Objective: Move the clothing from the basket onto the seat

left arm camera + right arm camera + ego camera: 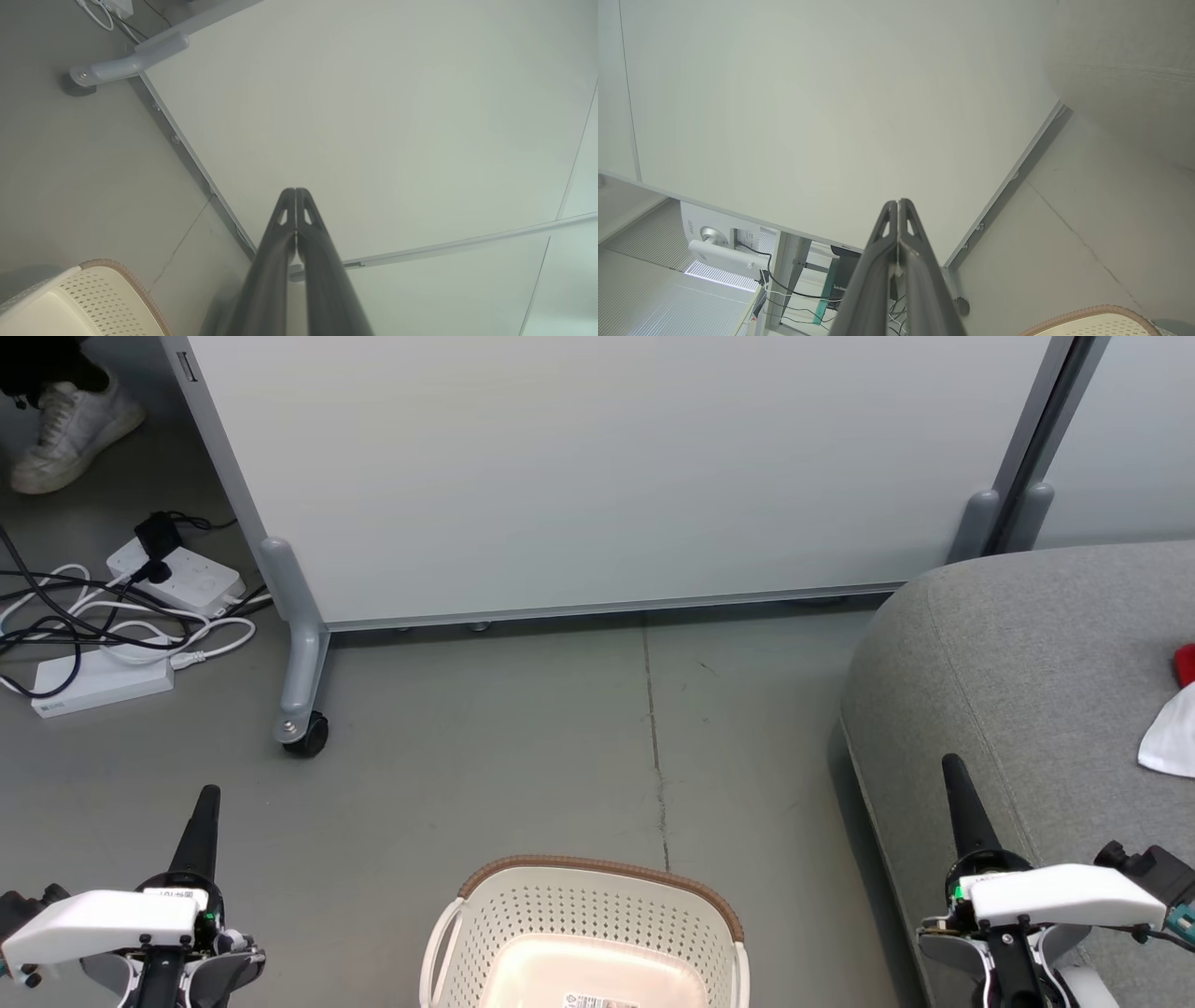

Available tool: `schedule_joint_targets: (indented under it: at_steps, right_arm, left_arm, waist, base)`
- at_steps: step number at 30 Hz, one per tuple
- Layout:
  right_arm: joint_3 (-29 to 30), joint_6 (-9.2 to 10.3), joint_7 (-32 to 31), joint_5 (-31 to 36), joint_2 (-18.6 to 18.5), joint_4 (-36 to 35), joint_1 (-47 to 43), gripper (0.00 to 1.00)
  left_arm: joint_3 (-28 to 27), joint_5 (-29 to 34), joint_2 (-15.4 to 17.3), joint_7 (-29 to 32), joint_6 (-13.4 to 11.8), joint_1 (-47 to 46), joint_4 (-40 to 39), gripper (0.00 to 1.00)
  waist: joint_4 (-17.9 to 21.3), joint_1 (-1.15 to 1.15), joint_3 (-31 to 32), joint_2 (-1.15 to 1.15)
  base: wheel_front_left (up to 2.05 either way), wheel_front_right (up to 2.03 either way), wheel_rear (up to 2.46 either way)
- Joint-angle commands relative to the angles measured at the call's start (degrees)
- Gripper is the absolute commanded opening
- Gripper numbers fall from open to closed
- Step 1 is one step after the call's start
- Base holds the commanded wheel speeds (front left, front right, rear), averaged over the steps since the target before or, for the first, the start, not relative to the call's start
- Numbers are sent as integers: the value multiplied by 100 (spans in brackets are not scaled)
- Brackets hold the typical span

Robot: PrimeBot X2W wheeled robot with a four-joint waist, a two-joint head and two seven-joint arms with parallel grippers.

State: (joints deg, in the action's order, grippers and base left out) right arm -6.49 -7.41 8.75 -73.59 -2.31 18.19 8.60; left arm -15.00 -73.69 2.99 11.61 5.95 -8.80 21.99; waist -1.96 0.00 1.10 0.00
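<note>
1. The basket (597, 896) stands on the floor, and no cloth lies in the part of its inside that shows. Emptying it looks done, as far as I can judge.
2. The left gripper (207, 795) hangs left of the basket and the right gripper (952, 765) right of it. Each has its fingers pressed together and holds nothing. Flanking the basket likely keeps either arm ready to reach in.
3. The seat (1008, 653) lies right of the basket and a little beyond it, close enough for a short carry.
4. The clothing (1173, 733) lies on the seat, far right of the basket. It shows as a soft white fold with a bit of bright red above it, cut off by the view's edge.
</note>
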Motion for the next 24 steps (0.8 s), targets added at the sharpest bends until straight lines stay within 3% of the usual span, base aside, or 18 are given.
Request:
schedule_joint_targets:
  at_steps: [1, 24]
  right_arm:
    - [-24, -12, -36, -142, -56, -1, 111, 0]
    - [-194, -13, -156, -1420, -72, 146, 386, 0]
  left_arm:
    - [-71, -91, 44, 50, 24, -178, -64, 0]
    - [-563, -990, 63, 538, 121, -305, -145, 0]
  waist:
    - [5, 0, -4, 0]
    - [115, 0, -81, 0]
  base:
    - [0, 0, 0]
    - [0, 0, 0]
